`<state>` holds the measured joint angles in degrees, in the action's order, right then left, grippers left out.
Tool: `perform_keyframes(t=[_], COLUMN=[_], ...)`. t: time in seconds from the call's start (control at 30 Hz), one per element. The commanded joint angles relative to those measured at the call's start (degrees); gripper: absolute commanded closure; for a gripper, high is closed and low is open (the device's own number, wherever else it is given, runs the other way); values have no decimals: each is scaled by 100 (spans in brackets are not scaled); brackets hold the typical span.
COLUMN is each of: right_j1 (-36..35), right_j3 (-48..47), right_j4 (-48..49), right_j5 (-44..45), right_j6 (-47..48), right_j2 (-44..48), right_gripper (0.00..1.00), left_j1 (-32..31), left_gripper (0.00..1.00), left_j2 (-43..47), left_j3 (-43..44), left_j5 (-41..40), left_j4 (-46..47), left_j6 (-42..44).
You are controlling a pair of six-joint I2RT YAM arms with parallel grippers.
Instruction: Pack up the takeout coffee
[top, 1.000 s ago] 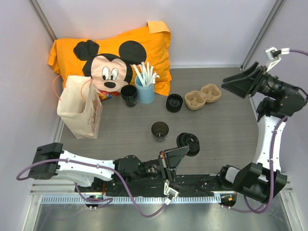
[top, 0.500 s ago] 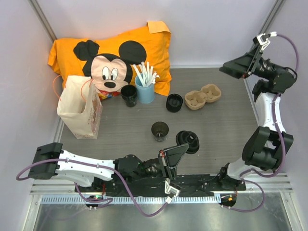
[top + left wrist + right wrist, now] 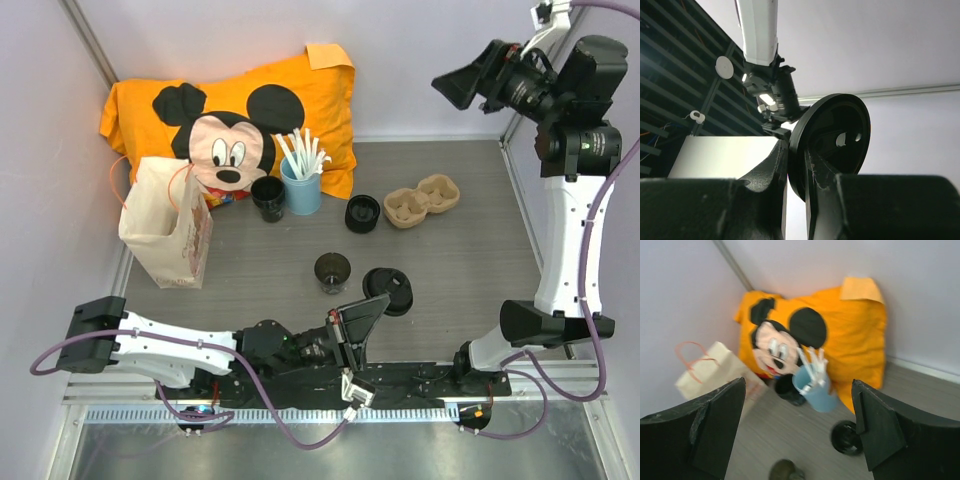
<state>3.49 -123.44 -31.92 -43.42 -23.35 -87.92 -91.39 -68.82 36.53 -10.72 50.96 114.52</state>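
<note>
Left claw [image 3: 796, 150] pinches lid [image 3: 832, 135] by its edge, probably to cap the coffee cup [image 3: 332, 270]. The cup stands right of the paper bag [image 3: 165, 225] and appears uncapped. Right claw [image 3: 798, 382] spread wide, empty, held high out of the way.

Left gripper [image 3: 366, 312] raised at near edge, pinching black lid [image 3: 835, 135]. Right gripper [image 3: 462, 86] raised over far-right corner, jaws wide.

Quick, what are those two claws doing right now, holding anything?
Left gripper: fingers closed on the black lid.
Right gripper: open, holding nothing.
</note>
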Motion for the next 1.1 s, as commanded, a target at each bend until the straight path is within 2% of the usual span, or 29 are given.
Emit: perform_keyframes(t=[0.0,0.03,0.13,0.37,0.63,0.7,0.93,1.07], right_j1=[-84,-268,-349,-349,-507,-533,-1050,-1280], right_j3=[-103,29,581,1401,2226,2437,3342,3502], right_j4=[-2807,-3089,-3925,-4506,-5385,-5421,-5430,-5430], right_j5=[1160,1178,881,134,-386,-457,-799,-984], right_j6=[2193,2734,3606,4636,5779,5894,5930,5869], right_j2=[-51,-41,143,934,1532,1724,2007,2068], right_gripper=[9,9,9,13,29,33,35,36], left_j1=[-10,-19,-19,-10,25,51,122,183], left_gripper=[100,100,100,100,100,100,100,100], left_j2=[351,377,448,396,229,193,-114,-272], left_j3=[-75,-111,-252,-287,-331,-366,-217,-173], left_j5=[70,105,219,71,-299,-334,-299,-290], left_j4=[344,336,353,301,98,55,63,81], left_j6=[378,404,492,335,-70,-166,-272,-307])
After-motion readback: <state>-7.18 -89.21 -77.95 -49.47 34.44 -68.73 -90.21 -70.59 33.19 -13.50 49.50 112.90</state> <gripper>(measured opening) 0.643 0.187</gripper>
